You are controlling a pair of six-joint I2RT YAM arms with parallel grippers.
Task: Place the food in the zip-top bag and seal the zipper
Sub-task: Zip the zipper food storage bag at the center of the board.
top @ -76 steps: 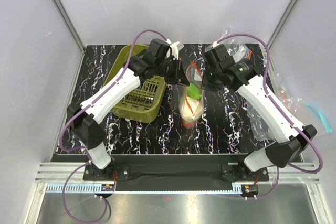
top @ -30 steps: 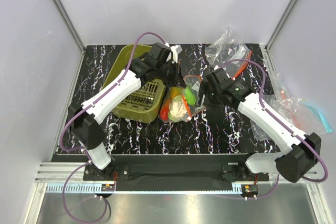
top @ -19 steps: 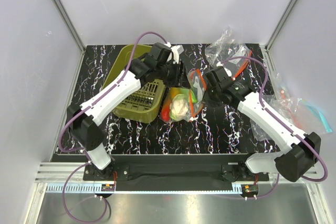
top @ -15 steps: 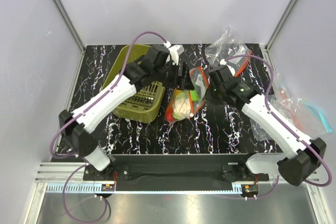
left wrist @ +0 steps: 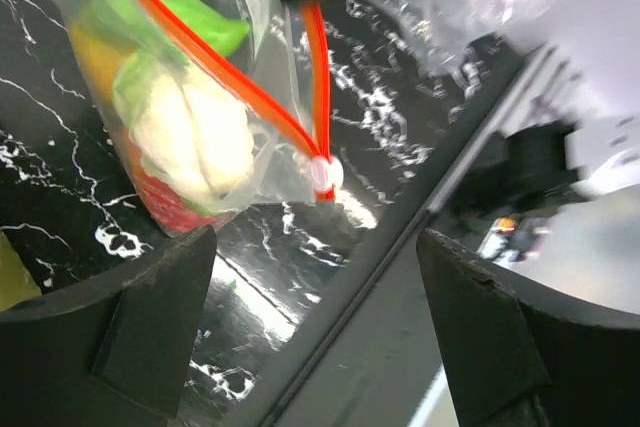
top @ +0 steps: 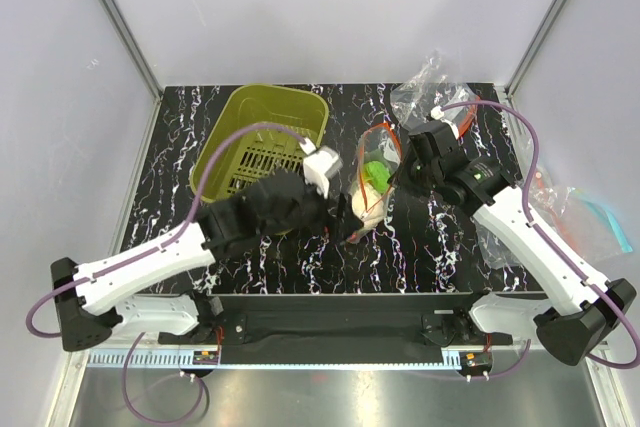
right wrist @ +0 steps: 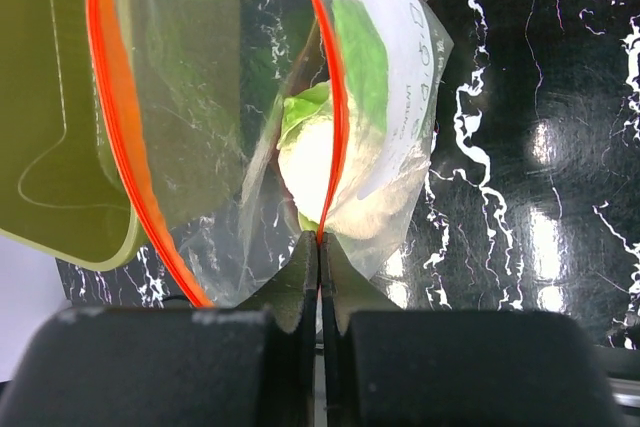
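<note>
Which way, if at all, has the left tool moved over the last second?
Yes. The left tool pulled back from the basket's far right corner toward the table's near edge, and now sits open by the basket's near right corner.

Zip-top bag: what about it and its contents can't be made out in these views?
- Top view: where the right gripper pinches the zipper is hidden under that arm.
- Left wrist view: the zip-top bag is cut off by the top edge.
- Right wrist view: the label print is too small to read; the cauliflower and green leaf cover whatever lies beneath.
</note>
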